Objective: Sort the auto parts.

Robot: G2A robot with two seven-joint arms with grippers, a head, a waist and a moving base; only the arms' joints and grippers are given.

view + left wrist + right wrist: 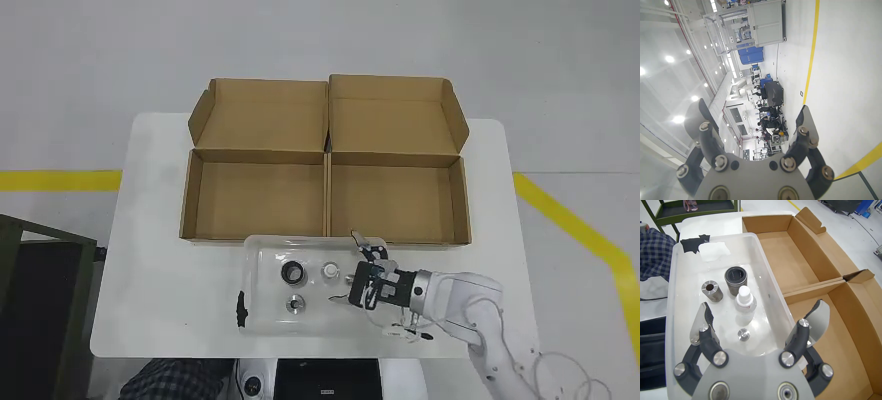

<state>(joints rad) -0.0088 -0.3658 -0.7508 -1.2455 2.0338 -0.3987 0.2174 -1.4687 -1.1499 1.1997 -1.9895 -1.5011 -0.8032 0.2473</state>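
A clear plastic bin (262,255) (670,279) sits at the table's front. It holds a dark linear bearing (736,280) (293,271), a steel cylinder with a bore (712,291) (296,304), a small clear bottle with a white cap (745,306) (329,269) and a small metal knob (743,334). My right gripper (762,308) (362,285) hangs open over the bin's right end, above the knob and bottle, touching nothing. My left gripper (753,106) is open and empty, pointing out at the room.
Two open cardboard boxes stand side by side behind the bin, the left box (255,200) (791,256) and the right box (395,205) (829,336), both bare inside. Black tape (694,244) marks the bin's left end. A green cart (30,290) stands off the table's left.
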